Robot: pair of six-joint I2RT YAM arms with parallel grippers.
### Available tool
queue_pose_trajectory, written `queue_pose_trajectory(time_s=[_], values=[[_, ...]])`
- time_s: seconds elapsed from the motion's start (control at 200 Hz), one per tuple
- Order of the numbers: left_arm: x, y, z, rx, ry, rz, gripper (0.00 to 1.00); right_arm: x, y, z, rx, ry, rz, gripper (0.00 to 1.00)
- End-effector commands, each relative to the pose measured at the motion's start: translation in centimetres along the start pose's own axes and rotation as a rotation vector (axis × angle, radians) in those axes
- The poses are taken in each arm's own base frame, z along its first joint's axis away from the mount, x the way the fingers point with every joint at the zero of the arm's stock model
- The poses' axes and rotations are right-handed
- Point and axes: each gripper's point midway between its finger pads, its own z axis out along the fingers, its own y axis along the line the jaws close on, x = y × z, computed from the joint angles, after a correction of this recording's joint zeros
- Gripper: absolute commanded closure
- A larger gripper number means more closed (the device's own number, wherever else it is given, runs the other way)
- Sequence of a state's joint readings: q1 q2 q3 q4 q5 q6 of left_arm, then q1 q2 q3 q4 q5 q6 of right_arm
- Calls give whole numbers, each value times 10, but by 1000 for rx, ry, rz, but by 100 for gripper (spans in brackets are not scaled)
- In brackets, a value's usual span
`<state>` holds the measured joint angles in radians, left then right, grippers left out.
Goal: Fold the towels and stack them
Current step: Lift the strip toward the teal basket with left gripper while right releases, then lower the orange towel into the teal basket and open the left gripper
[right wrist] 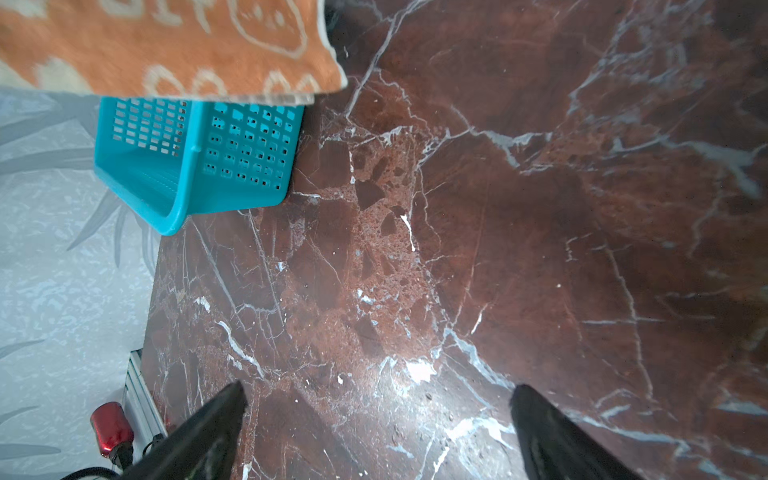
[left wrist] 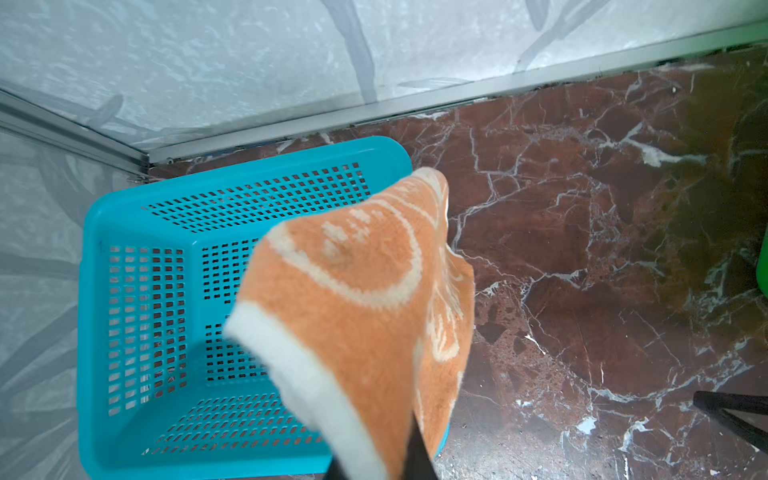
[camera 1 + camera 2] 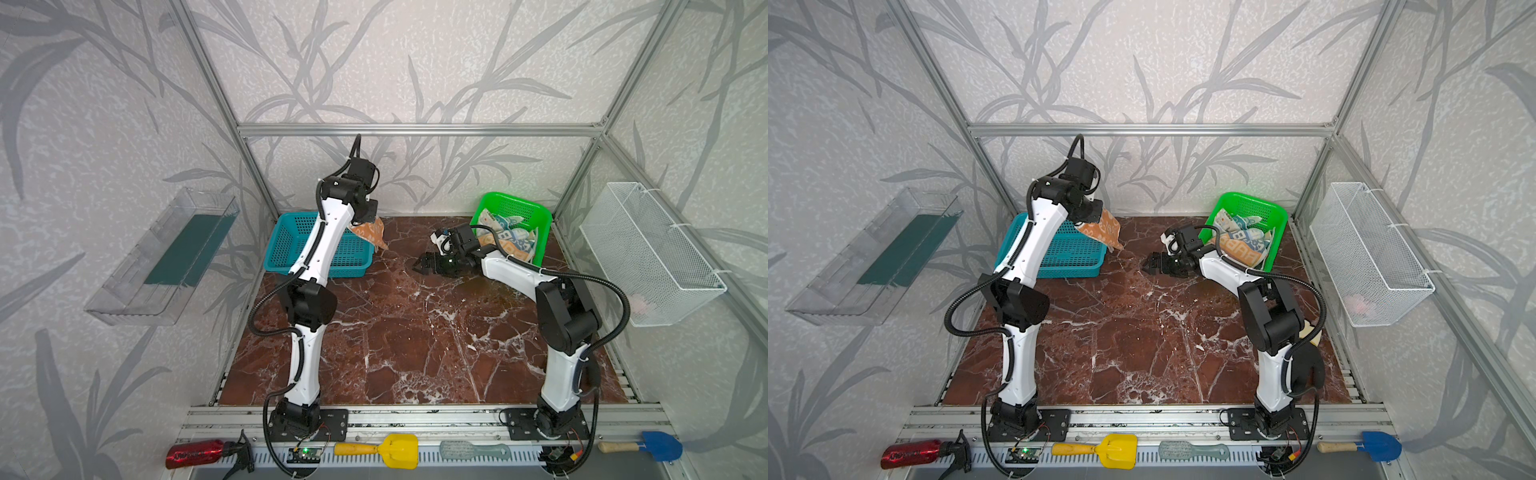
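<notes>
While left fingers (image 2: 417, 461) clamp the orange towel (image 3: 372, 235) hanging by the teal basket (image 3: 349, 268), right fingers (image 1: 208, 432), spread wide and empty, face it from centre-right.

You're in robot test cell, lab-style: aluminium frame (image 3: 415, 129) boxes in leaf-print wall panels (image 3: 415, 62) (same print all round), left arm (image 3: 305, 365) and right arm (image 3: 559, 378) bolted to front rail (image 3: 415, 417).
</notes>
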<state>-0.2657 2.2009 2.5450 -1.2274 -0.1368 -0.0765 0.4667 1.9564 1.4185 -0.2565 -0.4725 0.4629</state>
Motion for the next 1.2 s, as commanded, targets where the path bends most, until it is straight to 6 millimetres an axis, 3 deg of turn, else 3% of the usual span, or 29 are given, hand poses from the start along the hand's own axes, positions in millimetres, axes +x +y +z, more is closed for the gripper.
queue_pose_trajectory(time_s=[0.0,0.165,0.35,0.6,0.895,1.195], values=[[6,13,-2,29,33,5,100,1,6,2,-13,18,-5,1],[18,29,7,64,76,-23,100,2,9,7,-16,23,-8,1],[36,50,31,9,141,-7,100,-3,24,9,-16,20,-54,1],[35,82,52,-138,149,79,100,-20,42,9,-21,-3,-106,1],[37,99,68,-221,151,179,100,-48,55,13,-4,-29,-160,1],[58,118,93,-279,218,266,100,-60,68,19,-23,-41,-161,1]])
